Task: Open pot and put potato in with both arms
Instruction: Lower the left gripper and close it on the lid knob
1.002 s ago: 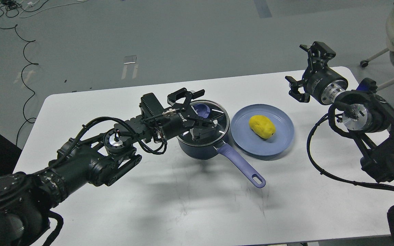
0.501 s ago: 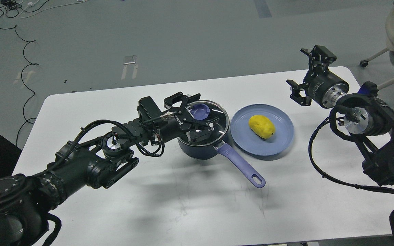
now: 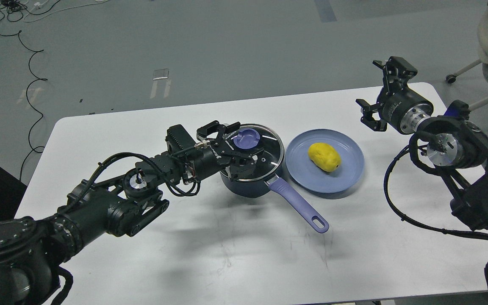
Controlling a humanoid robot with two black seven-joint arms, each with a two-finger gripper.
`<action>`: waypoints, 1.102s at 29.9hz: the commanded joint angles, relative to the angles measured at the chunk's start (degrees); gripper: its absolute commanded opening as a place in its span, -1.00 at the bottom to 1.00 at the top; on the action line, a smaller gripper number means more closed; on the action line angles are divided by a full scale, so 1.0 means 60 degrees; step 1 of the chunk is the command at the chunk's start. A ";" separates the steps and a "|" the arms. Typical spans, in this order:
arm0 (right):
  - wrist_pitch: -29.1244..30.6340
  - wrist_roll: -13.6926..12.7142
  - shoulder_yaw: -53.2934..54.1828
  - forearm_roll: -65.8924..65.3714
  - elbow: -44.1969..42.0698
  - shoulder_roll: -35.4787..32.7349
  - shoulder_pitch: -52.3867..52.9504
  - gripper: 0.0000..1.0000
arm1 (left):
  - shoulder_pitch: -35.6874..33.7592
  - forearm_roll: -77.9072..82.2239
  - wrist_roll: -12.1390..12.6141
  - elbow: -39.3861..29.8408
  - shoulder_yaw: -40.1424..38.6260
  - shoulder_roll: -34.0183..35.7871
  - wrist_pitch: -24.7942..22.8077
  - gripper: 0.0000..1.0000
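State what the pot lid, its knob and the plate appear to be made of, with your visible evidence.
Pot lid: clear glass, seemingly metal-rimmed; the inside shows through.
Knob: matte purple, probably plastic or silicone.
Plate: matte blue, plastic or glazed ceramic; unclear which.

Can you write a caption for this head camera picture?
Left gripper open around the pot lid knob; potato waits on plate.

Your left gripper [image 3: 234, 147] sits over the glass lid [image 3: 256, 153] of the dark blue pot [image 3: 248, 184], fingers spread on either side of the purple knob [image 3: 245, 139]; contact cannot be judged. The pot's purple handle [image 3: 299, 205] points toward you. Just right of it, the yellow potato [image 3: 324, 156] lies on the blue plate [image 3: 307, 178]. Your right gripper [image 3: 380, 95] hangs spread above the white table's [image 3: 227, 254] far right corner.
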 commanded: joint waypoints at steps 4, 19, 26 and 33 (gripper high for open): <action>-0.0001 0.0060 -0.0008 -0.0006 -0.0016 -0.0009 -0.0007 1.00 | -0.0019 -0.0183 0.0000 0.0001 -0.0002 0.0002 -0.0001 0.95; -0.0001 0.0060 -0.0008 -0.0021 -0.0030 -0.0067 -0.0066 1.00 | -0.0063 -0.0418 0.0000 0.0001 0.0363 0.0031 0.0175 0.44; -0.0001 0.0060 -0.0008 -0.0021 -0.0030 -0.0082 -0.0066 1.00 | -0.0137 -0.0433 0.0000 0.0001 0.0408 0.0075 0.0175 0.43; -0.0001 0.0074 -0.0022 -0.0021 -0.0089 -0.0097 -0.0066 1.00 | -0.0137 -0.0448 0.0000 0.0001 0.0408 0.0090 0.0175 -0.06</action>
